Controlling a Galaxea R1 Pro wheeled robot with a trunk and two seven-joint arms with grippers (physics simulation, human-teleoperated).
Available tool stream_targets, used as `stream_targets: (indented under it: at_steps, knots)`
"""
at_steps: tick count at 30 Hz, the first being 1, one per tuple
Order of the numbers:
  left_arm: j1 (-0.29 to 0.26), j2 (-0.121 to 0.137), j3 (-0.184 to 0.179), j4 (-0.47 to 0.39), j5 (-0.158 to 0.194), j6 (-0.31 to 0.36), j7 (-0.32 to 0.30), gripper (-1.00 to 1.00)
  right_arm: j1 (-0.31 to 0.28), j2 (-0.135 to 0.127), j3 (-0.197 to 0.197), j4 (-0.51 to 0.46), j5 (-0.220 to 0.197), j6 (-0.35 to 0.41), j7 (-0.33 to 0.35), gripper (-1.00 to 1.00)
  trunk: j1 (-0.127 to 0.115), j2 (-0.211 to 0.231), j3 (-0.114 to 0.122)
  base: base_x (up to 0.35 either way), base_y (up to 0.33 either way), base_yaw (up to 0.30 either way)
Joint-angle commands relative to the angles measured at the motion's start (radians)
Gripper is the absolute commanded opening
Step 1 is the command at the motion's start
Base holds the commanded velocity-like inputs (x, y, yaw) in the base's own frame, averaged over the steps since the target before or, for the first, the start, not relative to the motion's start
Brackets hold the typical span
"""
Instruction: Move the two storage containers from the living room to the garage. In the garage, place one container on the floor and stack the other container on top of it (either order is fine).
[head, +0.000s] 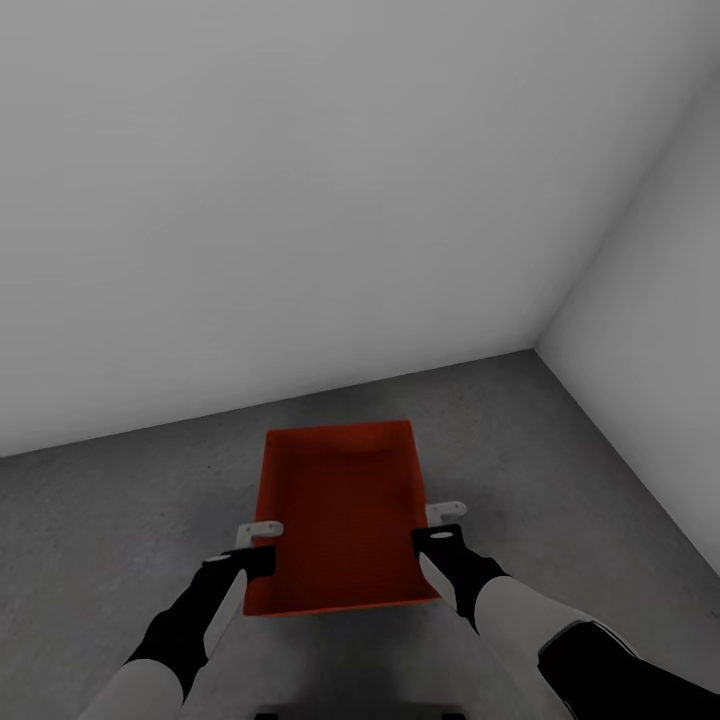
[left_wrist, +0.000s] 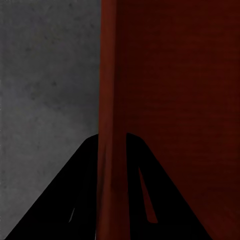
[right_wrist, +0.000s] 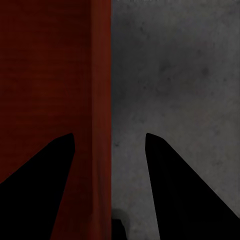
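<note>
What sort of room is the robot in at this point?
Probably a garage or a similar bare utility room. The floor is dark grey mottled concrete, and two plain grey-white walls meet at a corner with no furniture in view. An orange-red storage container sits between the grippers.

Two plain grey-white walls meet in a corner w/ a dark grey spotty floor. Light is soft, maybe dimmer near the floor.

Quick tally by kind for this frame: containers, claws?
Orange-red storage container: 1, on the grey floor
Claws: 2, left claw and right claw, one on each side wall
Total: 3
</note>
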Motion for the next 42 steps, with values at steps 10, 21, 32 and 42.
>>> stream_targets:
  at_steps: [10, 21, 32, 42]
  knots:
    - [-0.001, 0.002, -0.004, -0.013, -0.007, 0.005, 0.014, -1.0, 0.0, -0.03, 0.163, -0.001, -0.175, 0.006, -0.004, -1.0, 0.008, -0.015, -0.007, 0.0, 0.0, 0.0]
    - [-0.001, 0.002, -0.004, -0.013, -0.007, 0.005, 0.013, -1.0, 0.0, -0.03, 0.163, -0.001, -0.172, 0.006, -0.001, -1.0, 0.05, -0.092, -0.042, 0.0, 0.0, 0.0]
    - [-0.001, 0.003, -0.002, -0.013, -0.006, 0.005, 0.013, -1.0, 0.0, -0.03, 0.163, -0.001, -0.168, 0.006, 0.002, -1.0, 0.069, -0.127, -0.058, 0.0, 0.0, 0.0]
    - [-0.001, 0.004, -0.001, -0.013, -0.006, 0.005, 0.013, -1.0, 0.0, -0.031, 0.163, -0.001, -0.168, 0.006, 0.005, -1.0, 0.108, -0.197, -0.089, 0.0, 0.0, 0.0]
